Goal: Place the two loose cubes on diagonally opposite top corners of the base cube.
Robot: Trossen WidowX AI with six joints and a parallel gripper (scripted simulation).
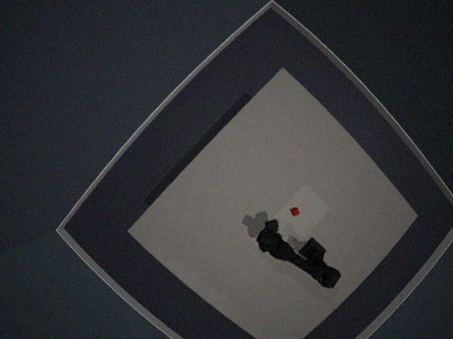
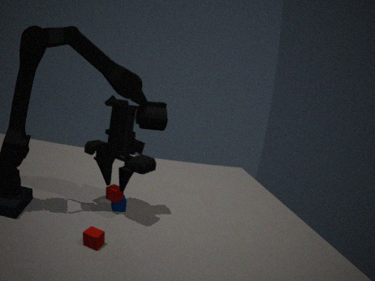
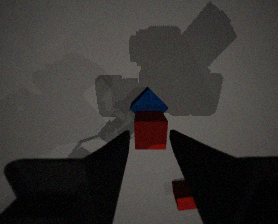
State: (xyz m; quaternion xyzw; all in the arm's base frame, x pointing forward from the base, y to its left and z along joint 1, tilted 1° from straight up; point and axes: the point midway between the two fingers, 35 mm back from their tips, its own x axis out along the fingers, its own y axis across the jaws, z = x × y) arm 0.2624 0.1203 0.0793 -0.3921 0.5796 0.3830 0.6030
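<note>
The blue base cube (image 2: 118,205) (image 3: 148,101) stands on the table below my gripper. One red cube (image 2: 114,193) (image 3: 151,134) rests on its top, set off toward one corner and overhanging it; it looks roughly level. My gripper (image 2: 114,188) (image 3: 149,134) is open, pointing down, with a fingertip on either side of this red cube and a thin gap at each side in the wrist view. The other red cube (image 1: 295,212) (image 2: 93,238) (image 3: 184,196) lies apart on the table. In the top view the arm hides the stacked red cube and nearly all of the blue one.
The table top (image 1: 235,163) (image 2: 203,224) carries a lighter square patch (image 1: 314,207), on which the loose red cube lies. The arm's base (image 1: 313,249) (image 2: 16,201) stands near the patch. Shadows of the arm fall around the blue cube. The table's edge runs at the right in the exterior view.
</note>
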